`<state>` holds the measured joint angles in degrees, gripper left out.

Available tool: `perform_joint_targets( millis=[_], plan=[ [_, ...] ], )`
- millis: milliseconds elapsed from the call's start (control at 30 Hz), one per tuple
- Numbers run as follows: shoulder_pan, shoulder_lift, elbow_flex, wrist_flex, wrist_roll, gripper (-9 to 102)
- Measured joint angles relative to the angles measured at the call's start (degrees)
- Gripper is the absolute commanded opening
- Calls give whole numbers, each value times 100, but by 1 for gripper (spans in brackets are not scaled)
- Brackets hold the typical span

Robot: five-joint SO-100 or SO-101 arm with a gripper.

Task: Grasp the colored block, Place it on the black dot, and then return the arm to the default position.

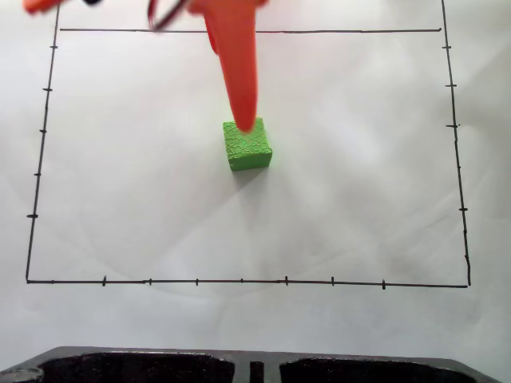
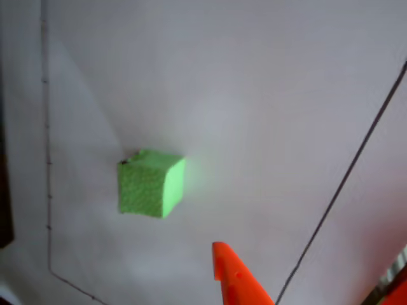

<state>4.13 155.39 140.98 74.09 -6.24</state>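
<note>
White paper sheet (image 1: 351, 199) with a ruled black border (image 1: 239, 281) covers the worktop. Orange arm (image 1: 227, 24) enters at top centre of the fixed view; its tapered finger (image 1: 242, 88) overlaps the block's upper edge. Tool (image 2: 235, 279): 1 finger visible at lower centre of the wrist view, apart from the block; whether released or clenched cannot be told. Green colored block (image 1: 247, 144) sits on the paper, centre of the fixed view, ungrasped.

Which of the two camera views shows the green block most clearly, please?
The wrist view shows the green block best: three faces are visible and nothing covers it. In the fixed view the block is sharper in texture, but the orange finger overlaps its upper edge.
</note>
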Motion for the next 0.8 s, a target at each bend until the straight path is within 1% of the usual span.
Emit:
perform_joint_targets(
  millis=[200,300,333,400,433,567,800],
  plan=[
    [272,1670,791,167,-316,29],
    [272,2127,993,220,-492,22],
    [281,2241,1081,220,-554,18],
    [352,2514,1266,220,-650,5],
    [387,2689,1397,220,-686,0],
    [413,3103,1731,167,-677,0],
    [369,3120,2435,-545,-255,0]
  ],
)
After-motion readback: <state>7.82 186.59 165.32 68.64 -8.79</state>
